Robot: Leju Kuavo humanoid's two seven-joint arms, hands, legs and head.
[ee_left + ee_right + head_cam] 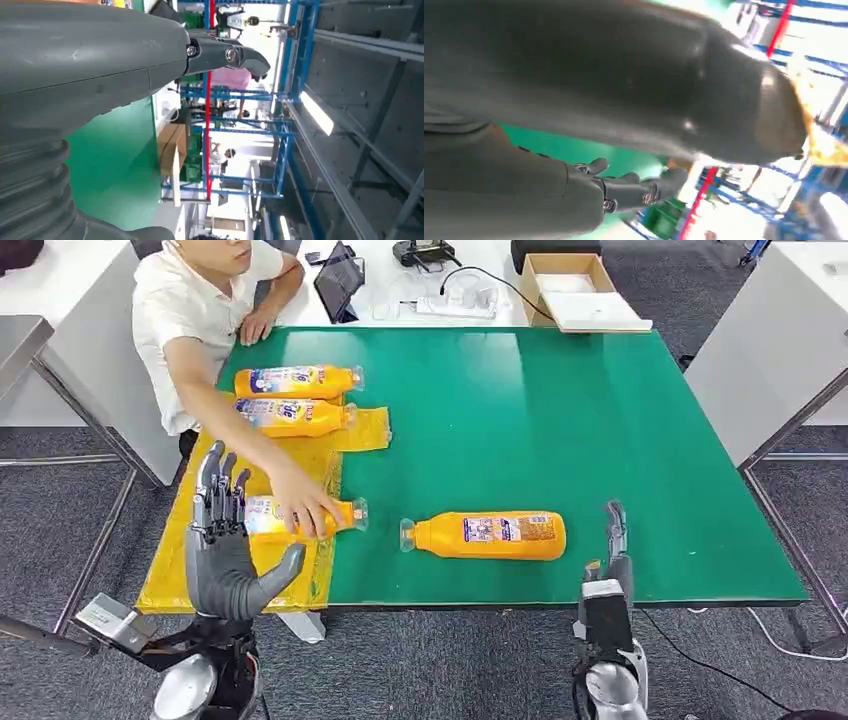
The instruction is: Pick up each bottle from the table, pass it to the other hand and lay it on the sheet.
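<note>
Lying well apart from the yellow sheet (340, 430) at nine o'clock on the green table (600, 420), with two bottles (297, 381) already resting there and a person's hand (305, 508) pressing a third (300, 518) at the sheet's edge, and waiting at six o'clock on its side, cap leftward: the last bottle (487, 535). Probably best closing around its middle from the right, keeping it level for the hand-over. Hovering upright with fingers spread wide and holding nothing, the left hand (228, 540); standing edge-on just beside the bottle's base, seemingly empty though hard telling, the right hand (612, 552).

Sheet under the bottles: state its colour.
Yellow. The sheet shows best in the head view, lying on the green table.
</note>
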